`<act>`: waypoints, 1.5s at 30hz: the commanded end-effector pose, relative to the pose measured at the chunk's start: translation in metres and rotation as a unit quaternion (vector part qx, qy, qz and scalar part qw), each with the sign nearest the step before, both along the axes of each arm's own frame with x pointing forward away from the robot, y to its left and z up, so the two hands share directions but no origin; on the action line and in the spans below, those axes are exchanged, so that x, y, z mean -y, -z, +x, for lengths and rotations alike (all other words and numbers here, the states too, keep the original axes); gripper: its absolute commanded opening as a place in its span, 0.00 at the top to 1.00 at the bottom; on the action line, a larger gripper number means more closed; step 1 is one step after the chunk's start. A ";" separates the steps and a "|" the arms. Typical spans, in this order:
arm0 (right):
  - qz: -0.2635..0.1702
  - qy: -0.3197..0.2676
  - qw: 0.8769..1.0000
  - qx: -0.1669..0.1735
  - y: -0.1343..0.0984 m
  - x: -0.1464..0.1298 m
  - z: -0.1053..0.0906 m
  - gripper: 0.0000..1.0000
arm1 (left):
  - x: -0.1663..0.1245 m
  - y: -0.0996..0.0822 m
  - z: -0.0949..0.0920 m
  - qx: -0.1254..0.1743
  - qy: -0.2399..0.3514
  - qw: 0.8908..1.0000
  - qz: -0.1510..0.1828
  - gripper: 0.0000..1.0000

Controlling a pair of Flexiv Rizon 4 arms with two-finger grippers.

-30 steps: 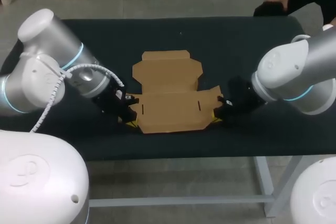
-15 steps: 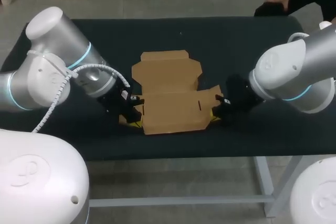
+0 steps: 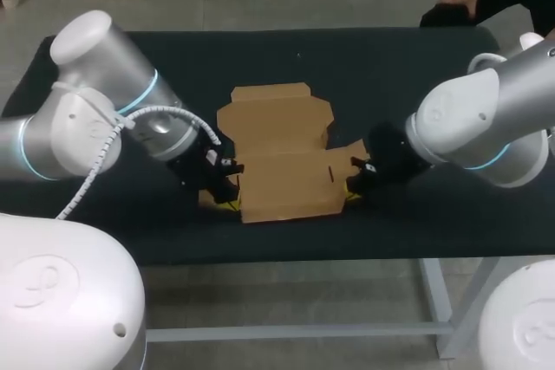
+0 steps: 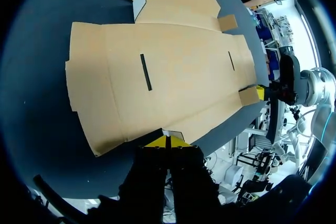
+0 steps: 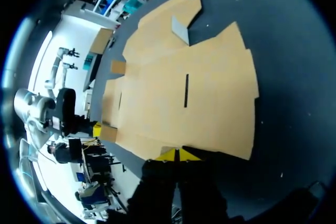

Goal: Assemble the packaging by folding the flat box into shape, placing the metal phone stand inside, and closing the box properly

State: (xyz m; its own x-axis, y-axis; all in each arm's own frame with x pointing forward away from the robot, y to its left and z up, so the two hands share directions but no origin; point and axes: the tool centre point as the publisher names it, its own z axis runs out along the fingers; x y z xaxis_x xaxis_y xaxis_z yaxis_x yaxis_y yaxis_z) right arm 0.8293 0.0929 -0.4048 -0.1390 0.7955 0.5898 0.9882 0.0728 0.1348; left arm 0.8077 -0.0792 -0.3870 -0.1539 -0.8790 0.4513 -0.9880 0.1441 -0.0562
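left gripper (image 4: 168, 141) has its yellow tips clenched on a little side flap of the flat box (image 3: 282, 158), right gripper (image 5: 178, 154) pinching the opposite side same way. box lies unfolded, mid black table (image 3: 390, 67), both arms low beside it

A flat cardboard box (image 3: 282, 158) lies unfolded on the dark surface (image 3: 390, 67). Its smaller panel with cut flaps is on the far side, and a wider panel with two short slits is on the near side. The left arm (image 3: 113, 119), trailing a white coiled cable (image 3: 87, 171), comes in from the box's left. The left gripper (image 3: 227, 203) sits low at the cardboard's near left corner, yellow tips just showing at the edge. The right arm (image 3: 473, 127) comes in from the box's right, with the right gripper (image 3: 354, 190) at the near right corner, beside a small side flap.
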 end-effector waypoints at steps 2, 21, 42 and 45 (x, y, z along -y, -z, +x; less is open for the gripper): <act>-0.009 0.000 1.000 0.000 0.000 -0.004 0.001 1.00 | 0.006 0.000 0.002 0.000 0.001 1.000 0.007 1.00; -0.025 0.006 1.000 0.000 0.002 -0.008 -0.001 1.00 | 0.005 -0.005 -0.010 0.000 -0.024 0.999 0.033 1.00; -0.050 0.009 0.999 0.005 -0.001 -0.018 -0.008 1.00 | 0.019 0.005 -0.010 -0.005 -0.008 1.000 0.026 1.00; -0.052 0.009 0.999 0.005 0.000 -0.019 -0.009 1.00 | 0.020 0.007 -0.010 -0.007 -0.007 1.000 0.027 1.00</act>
